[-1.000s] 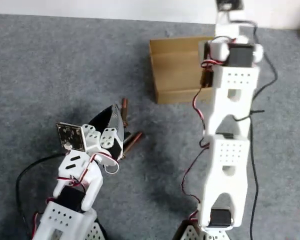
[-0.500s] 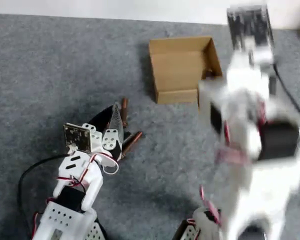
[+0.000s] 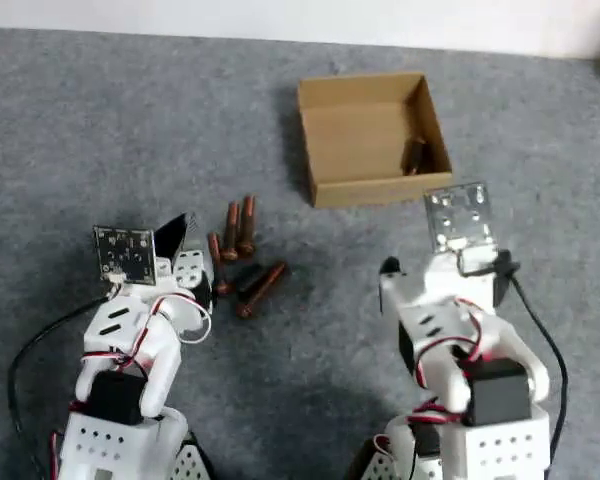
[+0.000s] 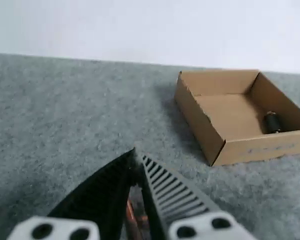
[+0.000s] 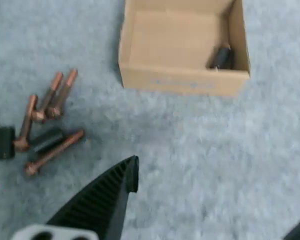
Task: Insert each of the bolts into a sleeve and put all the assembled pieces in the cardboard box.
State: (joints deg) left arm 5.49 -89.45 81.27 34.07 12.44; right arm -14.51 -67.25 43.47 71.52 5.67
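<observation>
Grey carpet [image 3: 100, 120]: L pincer [image 4: 137, 156] prob. pressed together, R pincer [image 5: 216, 200] spread, sleeves [image 5: 46, 140] near bolts [image 5: 56, 151].

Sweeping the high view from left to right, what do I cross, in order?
left arm → loose bolts → cardboard box → right arm

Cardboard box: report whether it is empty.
Not empty. The cardboard box holds one dark piece against a side wall; its floor is otherwise bare.
</observation>
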